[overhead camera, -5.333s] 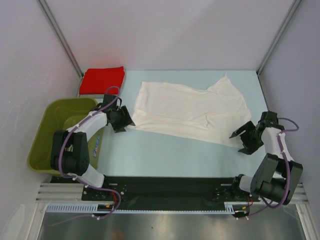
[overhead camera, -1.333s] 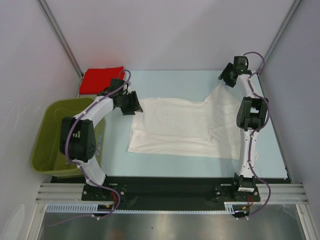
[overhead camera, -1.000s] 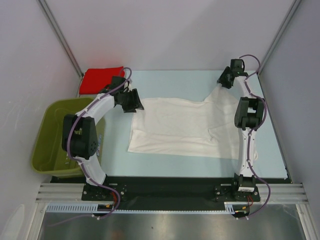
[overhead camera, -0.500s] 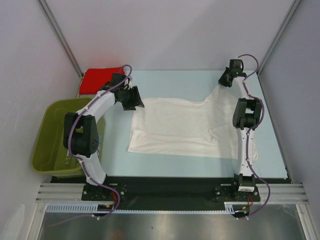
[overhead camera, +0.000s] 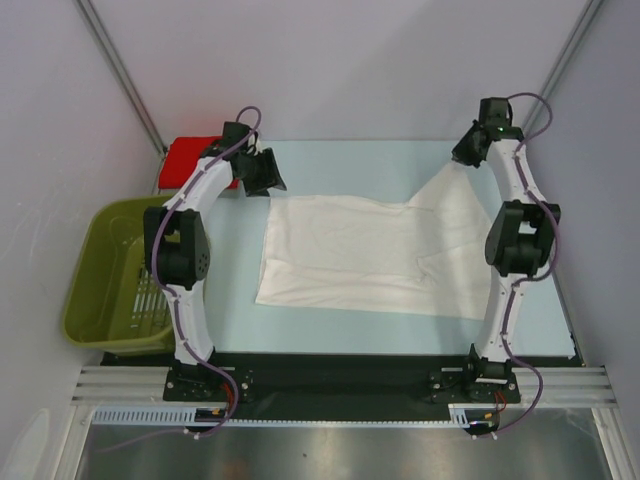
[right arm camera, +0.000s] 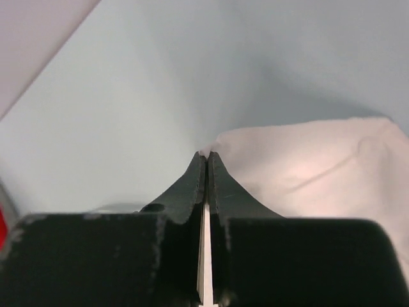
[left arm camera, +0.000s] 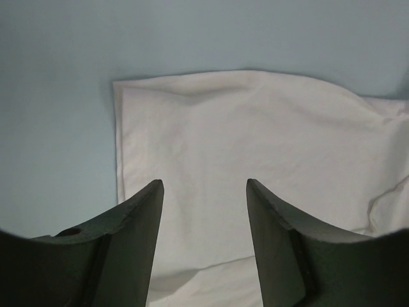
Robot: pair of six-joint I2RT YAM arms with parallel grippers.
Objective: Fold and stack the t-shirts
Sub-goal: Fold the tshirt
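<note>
The right claw (overhead camera: 466, 152) is shut tight on the far right corner of the white t-shirt (overhead camera: 370, 250). In the right wrist view its two black fingers (right arm camera: 192, 185) press together with a thin strip of white cloth between them. That corner is lifted up off the blue table (overhead camera: 230, 290), so the cloth rises in a point to the claw. The rest of the white t-shirt lies spread out flat on the table, with a few soft wrinkles near its right side.

The left claw (overhead camera: 268, 180) is partly open and holds nothing. It hangs over the far left corner of the white t-shirt. In the left wrist view that corner shows between and past its two fingers.

The red t-shirt (overhead camera: 188, 162) lies to the far left of the white t-shirt, well apart from it, partly hidden behind the left arm.

The green basket (overhead camera: 80, 290) sits to the left of the white t-shirt, off the side of the table. Inside it only its own green floor and a wall with slots can be seen.
</note>
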